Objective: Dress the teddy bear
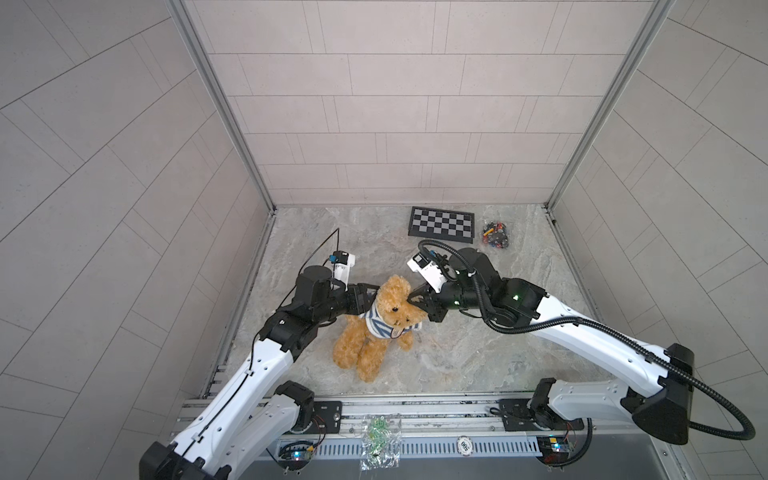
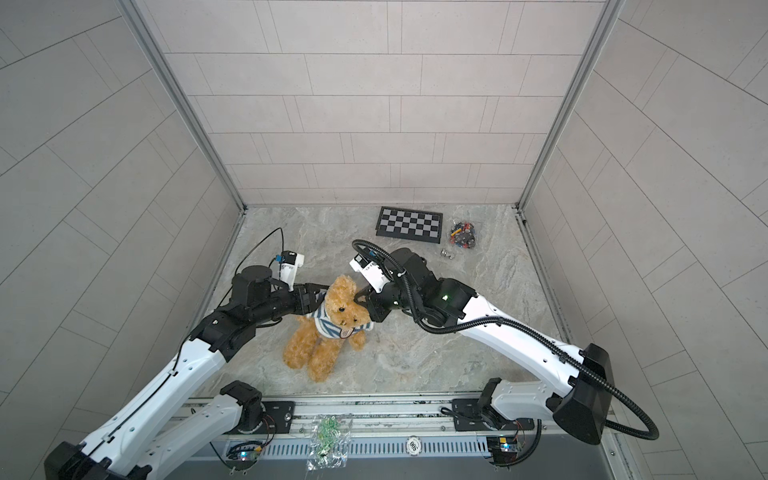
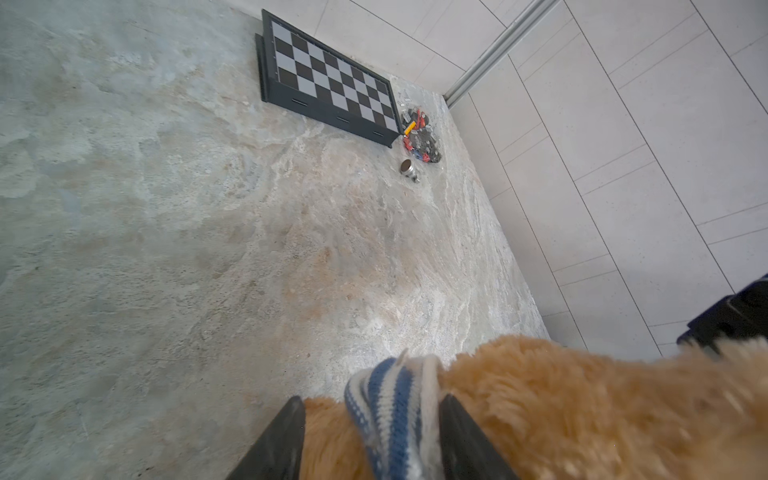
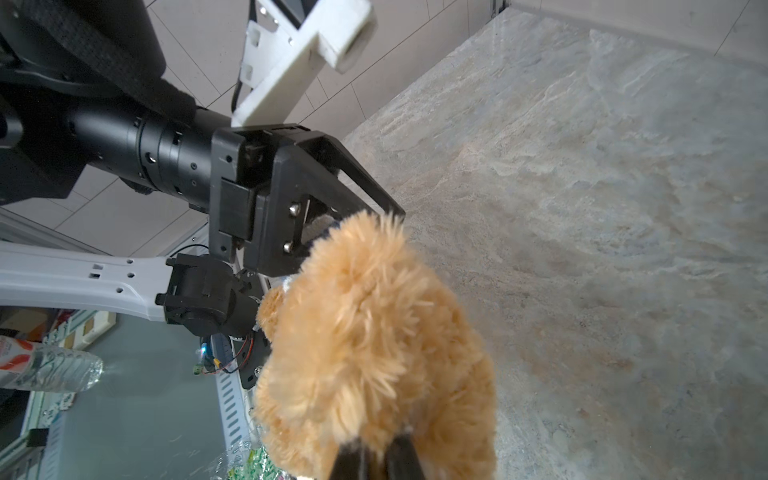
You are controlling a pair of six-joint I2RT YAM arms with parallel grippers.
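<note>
The golden-brown teddy bear (image 1: 365,349) (image 2: 316,353) sits in the middle of the stone table, leaning back. A blue-and-white striped sweater (image 1: 380,326) (image 2: 328,326) is bunched round its neck and upper chest; the arms and belly are bare. My left gripper (image 1: 374,297) (image 3: 372,415) is at the bear's neck and stands open. The rolled sweater edge (image 3: 390,399) lies between its fingers, against one of them. My right gripper (image 1: 413,301) (image 4: 376,446) is shut, pinching fur at the side of the bear's head (image 4: 365,332).
A folded chessboard (image 1: 441,224) (image 3: 328,79) lies at the back of the table. Beside it are a pile of small coloured parts (image 1: 494,235) and a small metal cylinder (image 2: 446,252). A clear bag of green bits (image 1: 378,436) rests on the front rail.
</note>
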